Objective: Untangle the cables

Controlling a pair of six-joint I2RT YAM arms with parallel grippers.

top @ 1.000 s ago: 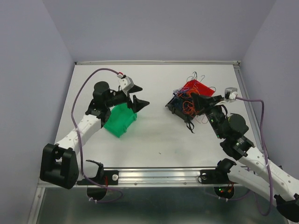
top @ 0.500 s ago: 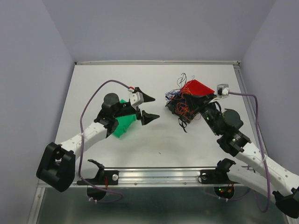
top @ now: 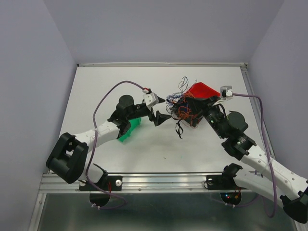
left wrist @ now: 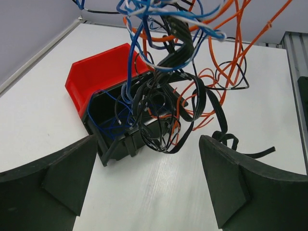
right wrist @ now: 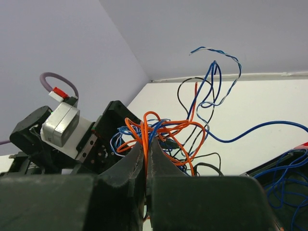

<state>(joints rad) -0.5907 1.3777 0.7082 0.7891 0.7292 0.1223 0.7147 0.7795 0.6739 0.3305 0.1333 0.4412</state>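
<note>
Right claw: pressed together, pinching a few orange strands near the top of the cables. The grip is high & narrow, prob. so the clump hangs by its own weight and the loops drop open instead of lying matted. From the pinch, blue, black & orange wires fan up and out. The lower loops, mostly black w/ some blue, trail down into the black bin, so the bundle is lifted but not free of it. Can't tell whether any loop is caught on the bin wall.

Left claw: spread wide, nothing btwn its fingers. It is aimed straight at the hanging tangle from the opposite side, close but apart as far as its wrist view shows. The wide spread makes sense: it needs room to take one strand or loop across from the right claw's hold, then draw it away.

Outward: red bin sits right against the black bin. Green bin lies under the left arm, well apart from the cables. It may be a drop spot for a separated wire, but that's a guess. All of it is on the white table.

Stage, my read: early. The cables are one knot, none laid out singly. Next, the left claw needs to close on a single colour, not a bunch. Risks: dragging the black bin along, or tightening the knot if both claws pull the same loop.
</note>
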